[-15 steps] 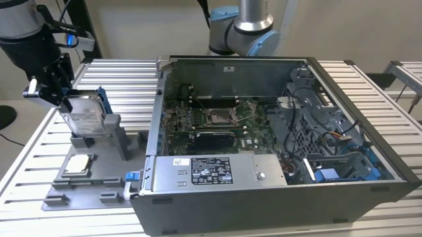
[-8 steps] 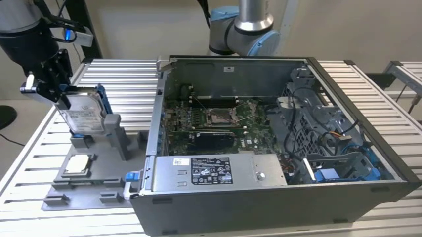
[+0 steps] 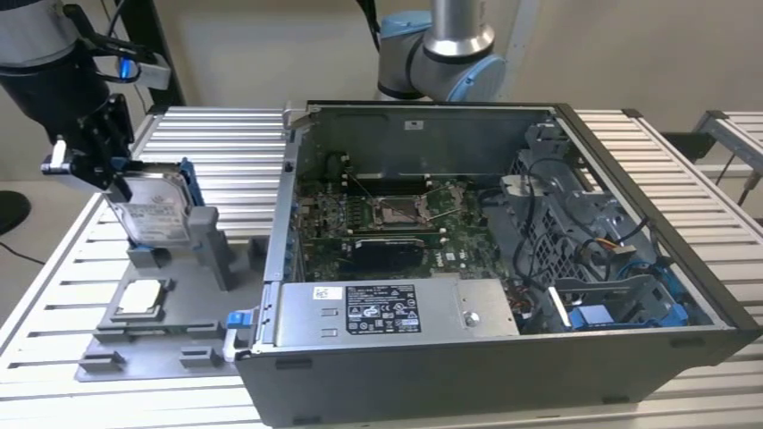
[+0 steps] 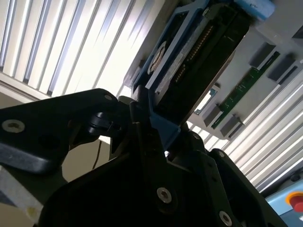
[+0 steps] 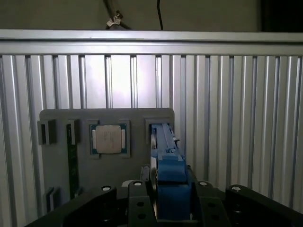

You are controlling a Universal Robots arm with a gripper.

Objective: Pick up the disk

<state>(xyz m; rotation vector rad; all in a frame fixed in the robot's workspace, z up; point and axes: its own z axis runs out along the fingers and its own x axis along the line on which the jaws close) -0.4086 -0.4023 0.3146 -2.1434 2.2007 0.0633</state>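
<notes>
Ribbed table (image 3: 227, 134) below; my gripper (image 3: 110, 177) clamps the top of the disk (image 3: 155, 210), upright in its holder (image 3: 203, 246). Best held firm and square, I judge, lest it bind.

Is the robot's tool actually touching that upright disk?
Touching. In the first wrist view, the blue frame of the disk sits pinched in the tool, with no gap at either finger.

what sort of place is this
Probably a robotics lab test bench: an open computer case on a slatted aluminium table, a grey parts tray beside it, and the gripper closed on the disk.
</notes>
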